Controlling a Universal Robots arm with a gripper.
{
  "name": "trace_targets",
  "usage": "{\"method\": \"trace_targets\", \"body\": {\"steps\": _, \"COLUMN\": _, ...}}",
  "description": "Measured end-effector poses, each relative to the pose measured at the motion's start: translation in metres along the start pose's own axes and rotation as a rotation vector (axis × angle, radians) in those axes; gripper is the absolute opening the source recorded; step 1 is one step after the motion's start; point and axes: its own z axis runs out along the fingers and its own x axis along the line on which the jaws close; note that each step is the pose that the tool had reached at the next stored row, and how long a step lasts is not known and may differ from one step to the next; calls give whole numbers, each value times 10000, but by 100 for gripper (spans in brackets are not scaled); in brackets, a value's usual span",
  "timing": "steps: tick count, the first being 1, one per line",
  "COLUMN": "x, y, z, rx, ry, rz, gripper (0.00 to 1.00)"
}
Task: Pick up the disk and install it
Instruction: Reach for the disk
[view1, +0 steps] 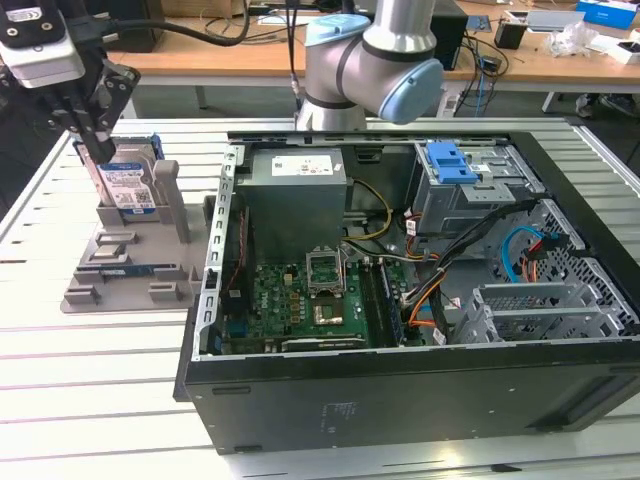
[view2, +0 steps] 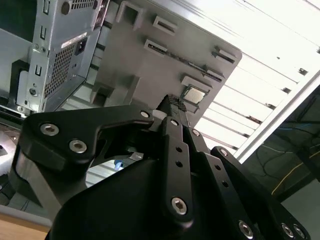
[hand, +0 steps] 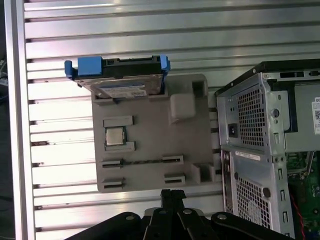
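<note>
The gripper (view1: 98, 148) hangs over the grey holder (view1: 130, 272) on the surface, its fingers pressed together on nothing. In the first wrist view the disk (hand: 120, 82) stands on edge in a slot at the holder's end farthest from the fingertips, apart from them. It is likely stiff, fairly heavy and sensitive to shock. The bare metal looks slick, so the blue side rails (hand: 87, 66) seem the safer hold.

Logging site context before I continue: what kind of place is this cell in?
Probably a robotics lab or workshop: a slatted aluminium table carries an open black desktop computer case and a grey plastic parts fixture, with cluttered wooden desks behind.
</note>
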Motion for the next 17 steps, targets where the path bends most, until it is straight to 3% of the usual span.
{"method": "trace_targets", "body": {"steps": 3, "x": 77, "y": -5, "z": -1, "rx": -2, "ry": -1, "rz": 0, "gripper": 11}}
{"method": "trace_targets", "body": {"steps": 7, "x": 241, "y": -7, "z": -4, "rx": 0, "ry": 0, "rz": 0, "gripper": 11}}
{"method": "trace_targets", "body": {"steps": 13, "x": 373, "y": 10, "z": -3, "rx": 0, "ry": -1, "rz": -1, "gripper": 11}}
{"method": "trace_targets", "body": {"steps": 15, "x": 434, "y": 48, "z": 2, "rx": 8, "ry": 0, "rz": 0, "gripper": 11}}
{"method": "trace_targets", "body": {"steps": 17, "x": 447, "y": 85, "z": 10, "rx": 16, "ry": -2, "rz": 0, "gripper": 11}}
